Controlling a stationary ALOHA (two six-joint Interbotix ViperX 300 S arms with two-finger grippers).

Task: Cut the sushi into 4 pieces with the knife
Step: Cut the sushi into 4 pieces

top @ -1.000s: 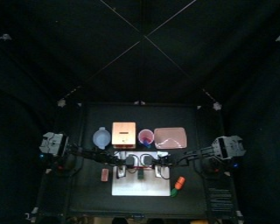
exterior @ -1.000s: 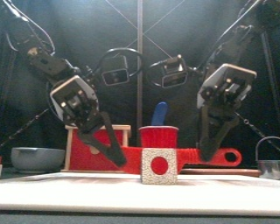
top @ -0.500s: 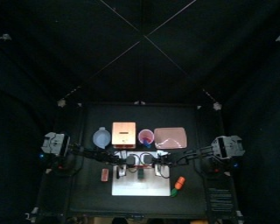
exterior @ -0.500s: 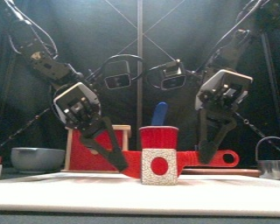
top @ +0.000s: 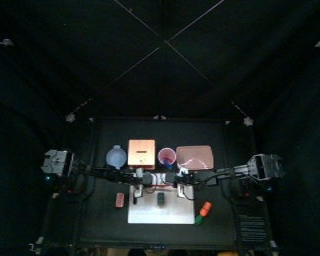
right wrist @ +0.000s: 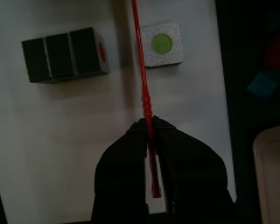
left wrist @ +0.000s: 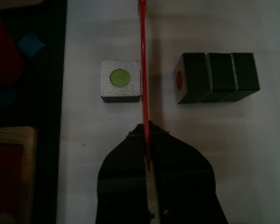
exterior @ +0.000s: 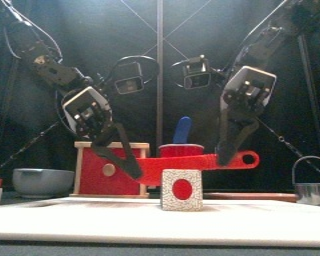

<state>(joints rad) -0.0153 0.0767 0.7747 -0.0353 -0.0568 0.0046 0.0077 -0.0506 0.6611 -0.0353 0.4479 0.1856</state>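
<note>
white board [top: 149,212] below red knife [exterior: 210,163], long axis left-right, handle rightward

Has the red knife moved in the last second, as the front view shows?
Yes. The red knife rose: before it was level with the single sushi piece, now it is partly above its top.

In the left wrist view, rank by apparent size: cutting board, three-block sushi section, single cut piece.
1. white cutting board
2. three-block sushi section
3. single cut piece
Both pieces lie on the board, so nearness to the camera hardly matters.
</note>
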